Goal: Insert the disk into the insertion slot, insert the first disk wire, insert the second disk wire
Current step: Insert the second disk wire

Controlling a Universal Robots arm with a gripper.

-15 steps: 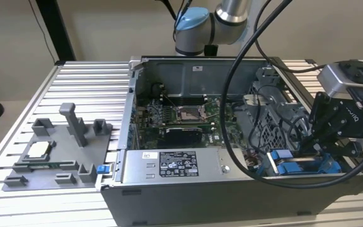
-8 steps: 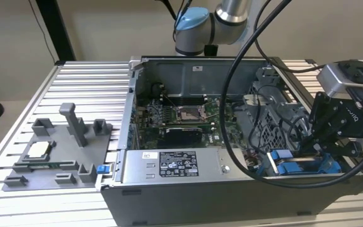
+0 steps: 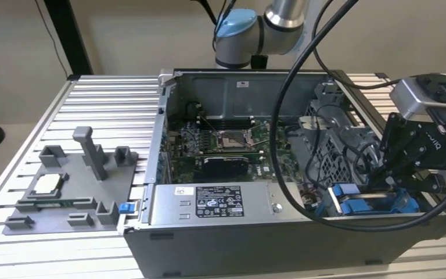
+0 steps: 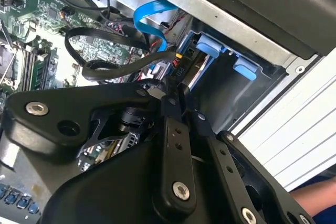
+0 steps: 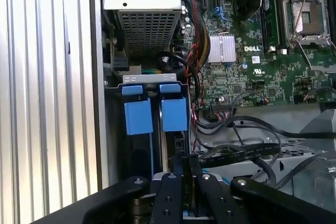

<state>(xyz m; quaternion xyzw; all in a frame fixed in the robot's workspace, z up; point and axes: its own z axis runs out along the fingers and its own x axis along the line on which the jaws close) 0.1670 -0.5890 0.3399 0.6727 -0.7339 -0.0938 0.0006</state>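
While the ribbed aluminium table [image 3: 45, 116] carries everything, the open computer case [image 3: 285, 244] takes up most of it, lying on its side right of centre in the exterior view. At about nine o'clock from the case sits a grey fixture tray [image 3: 68, 192] with upright posts. Inside the case, the motherboard [image 3: 223, 145] lies around the middle, its bare processor socket [image 3: 231, 138] near twelve o'clock of the board's dark cover. The grey labelled power-supply box [image 3: 207, 204] runs along the near wall, toward six o'clock.

At roughly four o'clock in the case is the insertion slot [image 3: 370, 204], a grey bay with blue plastic rails [image 5: 155, 115]; two blue tabs [image 4: 207, 45] mark its mouth. Whether the disk sits in it cannot be told; a dark edge with a small coloured connector [image 4: 178, 66] shows at the bay's opening.

Black cables [image 3: 301, 116] loop down from the arm [image 3: 273, 26] across the case. A flat blue data cable [image 4: 152, 22] curves toward the bay.

The gripper [image 4: 170, 93] hangs just over the bay, at three o'clock in the exterior view, its black fingers [image 5: 176, 198] pressed nearly together on a thin dark piece at the tips; what that piece is cannot be made out.
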